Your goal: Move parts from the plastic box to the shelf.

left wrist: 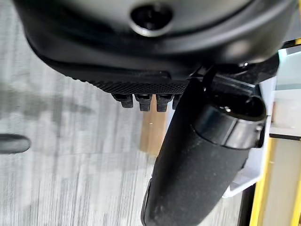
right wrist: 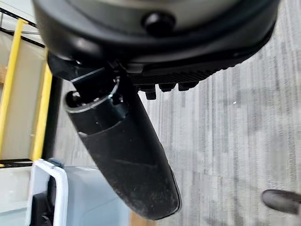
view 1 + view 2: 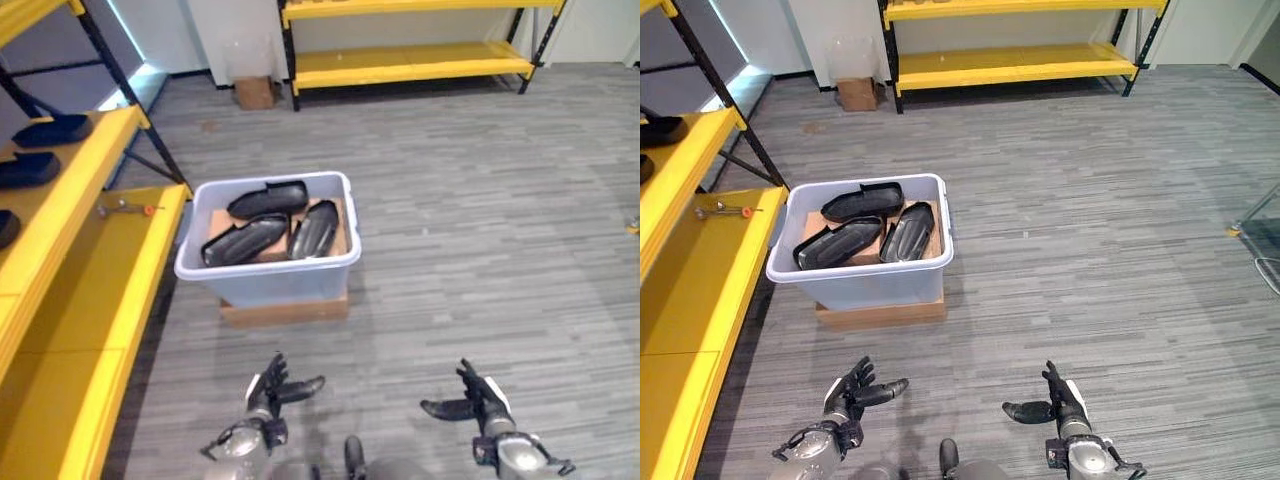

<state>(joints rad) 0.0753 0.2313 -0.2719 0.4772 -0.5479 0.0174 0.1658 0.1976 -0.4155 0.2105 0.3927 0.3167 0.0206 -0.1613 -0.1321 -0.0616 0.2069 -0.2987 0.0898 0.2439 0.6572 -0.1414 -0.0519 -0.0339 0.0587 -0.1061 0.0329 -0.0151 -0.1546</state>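
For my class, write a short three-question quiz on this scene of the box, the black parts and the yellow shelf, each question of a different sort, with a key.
1. True or false: the left robot hand is holding a black part.
2. How many black parts lie in the plastic box? A) one B) three C) six
3. Fill in: the plastic box stands on a flat brown ____, on the floor beside the yellow shelf.

Key
1. False: both it and the right robot hand hover open and empty over the floor, short of the box.
2. B
3. board (it looks like cardboard or wood).
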